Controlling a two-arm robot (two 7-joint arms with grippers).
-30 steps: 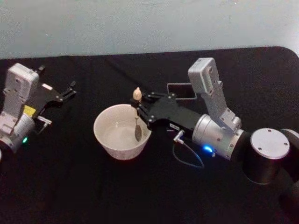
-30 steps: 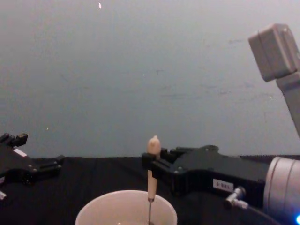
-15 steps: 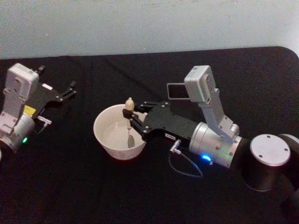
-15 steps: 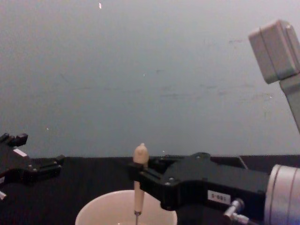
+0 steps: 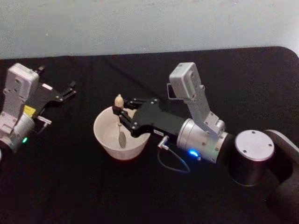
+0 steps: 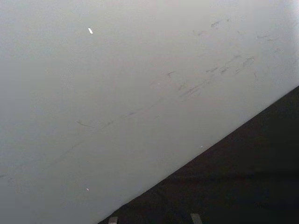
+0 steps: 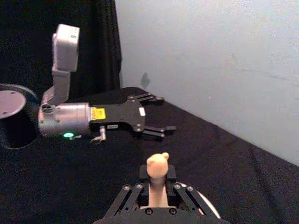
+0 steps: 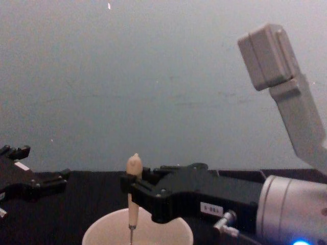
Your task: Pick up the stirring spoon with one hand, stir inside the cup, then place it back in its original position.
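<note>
Wooden handle of the spoon (image 5: pixel 121 122) stands upright, pinched in our right gripper (image 5: pixel 119 112), bowl seemingly low inside the cup (image 5: pixel 103 140); we judge stirring underway; next, lift clear and carry it back; left gripper (image 5: pixel 70 91) idles far left, fingers spread.

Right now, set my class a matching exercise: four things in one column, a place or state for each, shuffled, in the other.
1 stirring spoon
2 cup
3 left pincer
4 right pincer

A open, parked at the table's left
B shut on the spoon's handle, over the cup
C upright, bowl down inside the cup
D standing on the black table

Pairs: 1-C; 2-D; 3-A; 4-B
</note>
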